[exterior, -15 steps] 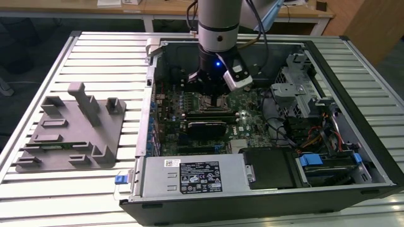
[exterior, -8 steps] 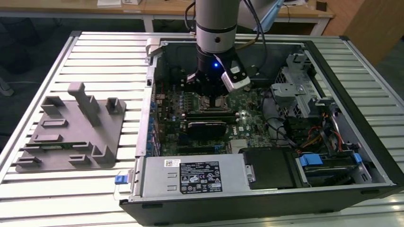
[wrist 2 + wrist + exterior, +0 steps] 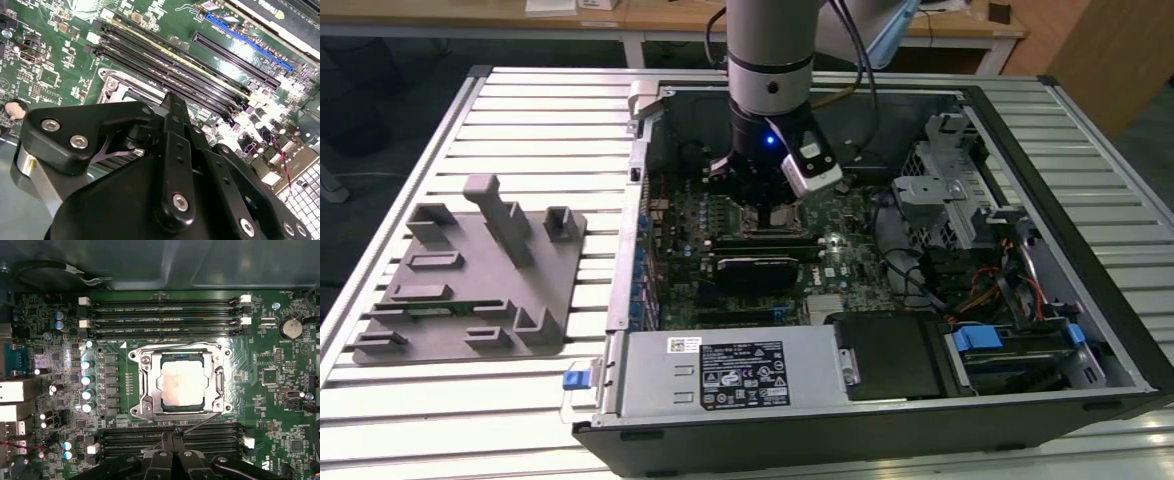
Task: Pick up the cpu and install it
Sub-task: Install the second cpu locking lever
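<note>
1. Nearest the lens in the second wrist view: black gripper (image 3: 172,107) linkage, fingers drawn together to a narrow tip, nothing pinched between them.
2. Same tip (image 3: 175,432) seen in the first wrist view, hanging over the memory slots (image 3: 167,440) just beside the socket (image 3: 179,382).
3. Cpu (image 3: 181,382) seated inside the socket, silvery top up, metal frame closed around its edges, apart from the fingers.
4. Motherboard (image 3: 270,365) green, with a second bank of memory slots on the far side of the socket and a round coin battery (image 3: 290,328) near one corner.
5. Across the exterior view from its left: grey fixture (image 3: 467,275) lying on the slatted table (image 3: 400,150), well apart from the case.
6. Next, open computer case (image 3: 1107,330) lying flat; arm (image 3: 771,50) reaching straight down into it, gripper (image 3: 763,205) low over the board's middle.
7. At the case's near edge: grey box (image 3: 727,370) with a white label; toward the exterior view's right, drive bays with blue tabs (image 3: 977,337).
</note>
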`<state>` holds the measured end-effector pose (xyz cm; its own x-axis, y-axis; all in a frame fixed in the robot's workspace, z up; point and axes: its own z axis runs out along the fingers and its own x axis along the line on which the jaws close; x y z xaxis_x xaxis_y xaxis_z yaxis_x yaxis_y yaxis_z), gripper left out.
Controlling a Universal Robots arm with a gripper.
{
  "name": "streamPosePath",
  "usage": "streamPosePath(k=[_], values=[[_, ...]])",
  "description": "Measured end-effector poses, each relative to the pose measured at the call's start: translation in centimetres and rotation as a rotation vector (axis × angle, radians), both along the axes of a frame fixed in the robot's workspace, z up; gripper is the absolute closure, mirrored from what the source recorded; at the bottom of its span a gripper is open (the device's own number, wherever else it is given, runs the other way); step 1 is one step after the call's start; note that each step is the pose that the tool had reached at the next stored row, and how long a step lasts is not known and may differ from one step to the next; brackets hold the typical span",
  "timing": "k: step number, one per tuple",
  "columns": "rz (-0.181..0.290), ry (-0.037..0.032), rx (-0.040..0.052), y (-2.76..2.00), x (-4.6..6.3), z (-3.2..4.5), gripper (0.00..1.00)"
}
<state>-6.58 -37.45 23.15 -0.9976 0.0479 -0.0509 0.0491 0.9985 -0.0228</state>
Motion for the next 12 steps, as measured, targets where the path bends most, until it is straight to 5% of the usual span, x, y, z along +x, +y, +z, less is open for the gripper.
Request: streamPosePath(k=[12], values=[[0.0, 0.0001, 0.007, -0.25, -0.84, -0.45, 0.89]])
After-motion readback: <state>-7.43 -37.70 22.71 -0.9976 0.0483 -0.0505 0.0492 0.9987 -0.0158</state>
